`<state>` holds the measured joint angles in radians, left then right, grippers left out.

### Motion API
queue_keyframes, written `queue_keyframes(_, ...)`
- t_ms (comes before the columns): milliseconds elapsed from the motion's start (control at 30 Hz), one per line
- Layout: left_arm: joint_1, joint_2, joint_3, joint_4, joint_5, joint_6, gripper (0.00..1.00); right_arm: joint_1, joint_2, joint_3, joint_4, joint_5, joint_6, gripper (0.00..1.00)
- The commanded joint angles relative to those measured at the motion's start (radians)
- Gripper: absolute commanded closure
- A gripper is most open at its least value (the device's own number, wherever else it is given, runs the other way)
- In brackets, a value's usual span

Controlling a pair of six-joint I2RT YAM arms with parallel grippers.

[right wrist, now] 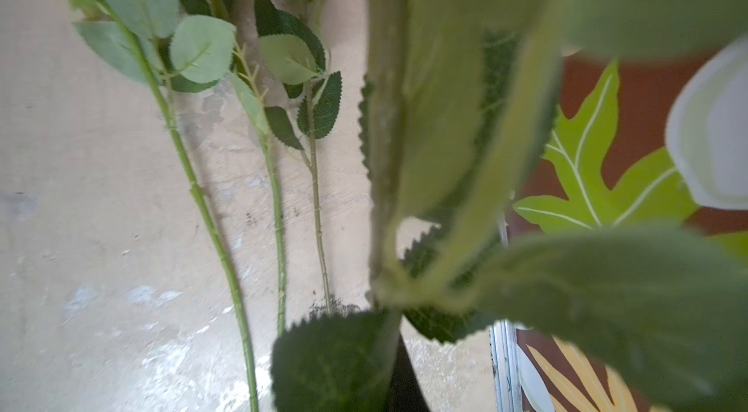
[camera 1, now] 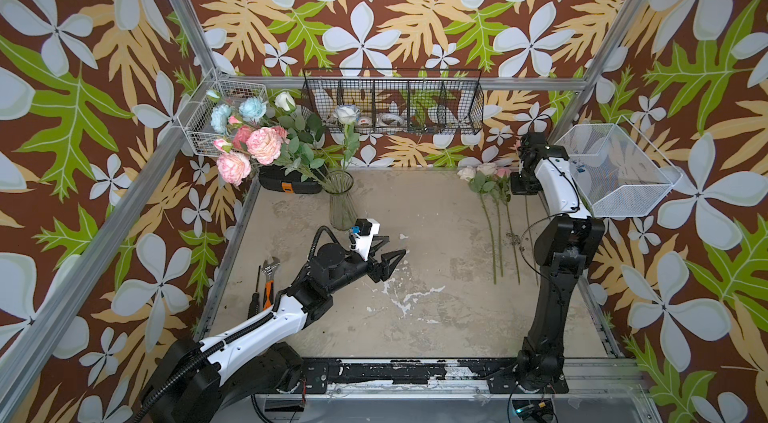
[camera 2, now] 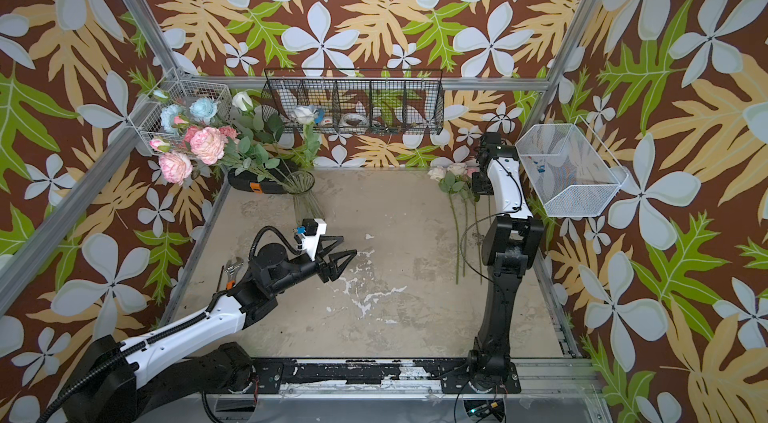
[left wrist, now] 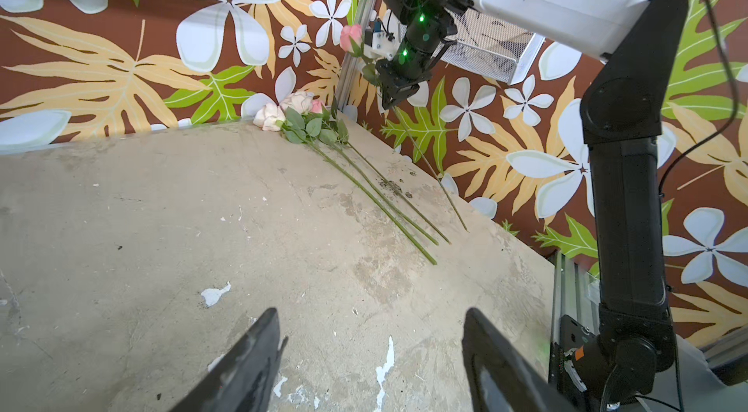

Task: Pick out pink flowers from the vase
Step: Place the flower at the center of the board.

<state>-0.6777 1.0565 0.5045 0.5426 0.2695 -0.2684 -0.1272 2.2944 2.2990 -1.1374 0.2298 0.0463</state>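
Left jaws gape released over bare, blotchy table point(camera 1: 436, 317), open room ahead; ribbed clear-glass vase point(camera 1: 341, 202) near beside them, ruffled pink flowers point(camera 1: 263, 145) leaning out; right jaws clench a pink rose point(left wrist: 350, 38) by its thin stem, above three roses point(left wrist: 307, 124) lying at the table's edge.

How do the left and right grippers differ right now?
The left gripper is open and empty; the right gripper is shut on the stem of a pink rose. The left gripper hovers high near the vase; the right gripper is raised in the far corner beside three laid roses. Both have black fingers.
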Motion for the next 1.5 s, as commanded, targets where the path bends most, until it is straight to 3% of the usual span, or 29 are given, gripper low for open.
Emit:
queue_keyframes(0,0.000,-0.002,-0.003,0.043,-0.010,0.003,0.28,-0.007,0.058,0.047,0.001,-0.062,-0.024,1.00)
queue_keyframes(167,0.000,-0.003,-0.011,0.048,-0.026,0.003,0.28,-0.008,0.165,0.121,0.024,-0.139,-0.033,1.00)
queue_keyframes(600,0.000,-0.008,-0.032,0.054,-0.041,-0.005,0.28,-0.007,0.329,0.200,0.109,-0.193,-0.036,1.00)
queue_keyframes(800,0.000,-0.001,-0.026,0.057,-0.042,-0.008,0.28,-0.008,0.288,0.194,0.126,-0.203,-0.026,0.79)
queue_keyframes(900,0.000,0.006,-0.025,0.071,-0.050,-0.010,0.28,-0.008,0.230,0.191,0.135,-0.229,-0.008,0.67)
queue_keyframes(1100,0.000,0.006,-0.001,0.065,-0.082,-0.009,0.28,-0.006,0.067,0.188,0.136,-0.282,0.039,0.60)
queue_keyframes(1200,0.001,-0.032,-0.012,0.059,-0.173,-0.021,0.27,-0.005,-0.059,0.132,0.171,-0.318,0.065,0.56)
queue_keyframes(1333,0.023,-0.101,-0.054,0.077,-0.325,-0.031,0.27,0.048,-0.308,-0.116,0.356,-0.414,0.101,0.56)
queue_keyframes(1467,0.134,-0.142,-0.063,0.106,-0.384,-0.080,0.27,0.175,-0.591,-0.493,0.741,-0.541,0.158,0.56)
